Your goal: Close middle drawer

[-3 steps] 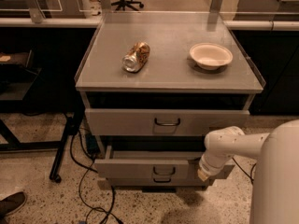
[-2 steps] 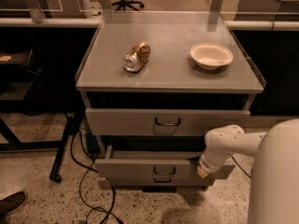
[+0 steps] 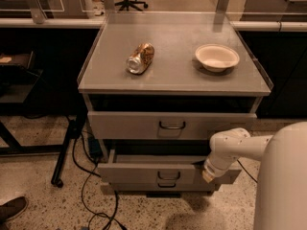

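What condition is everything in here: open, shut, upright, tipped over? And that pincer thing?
Middle drawer: pulled out, inside showing.
Top drawer: pushed in further, no inside showing.
Can: lying on its side.
Bowl: upright, looks empty.
Pincer: low, at the right end of the pulled-out drawer's front.

Your single camera looks down from close in front of the cabinet (image 3: 129, 125), over its tabletop (image 3: 177, 78); the pincer (image 3: 209, 175) sits lower right.
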You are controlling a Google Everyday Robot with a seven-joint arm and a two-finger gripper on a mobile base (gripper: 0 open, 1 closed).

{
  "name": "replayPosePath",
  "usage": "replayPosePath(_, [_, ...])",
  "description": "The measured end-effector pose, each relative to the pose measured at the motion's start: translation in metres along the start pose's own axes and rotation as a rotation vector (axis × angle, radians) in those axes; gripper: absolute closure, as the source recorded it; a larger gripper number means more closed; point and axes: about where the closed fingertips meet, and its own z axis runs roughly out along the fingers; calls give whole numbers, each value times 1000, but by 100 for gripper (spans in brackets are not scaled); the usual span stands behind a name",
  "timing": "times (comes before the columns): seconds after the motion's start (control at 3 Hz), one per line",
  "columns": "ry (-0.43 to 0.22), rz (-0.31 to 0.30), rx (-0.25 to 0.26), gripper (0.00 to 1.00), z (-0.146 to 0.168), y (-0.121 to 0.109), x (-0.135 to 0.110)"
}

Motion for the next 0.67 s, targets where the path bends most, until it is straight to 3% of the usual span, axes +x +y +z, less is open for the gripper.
replayPosePath(0.67, [0,0,0,13,0,0,0])
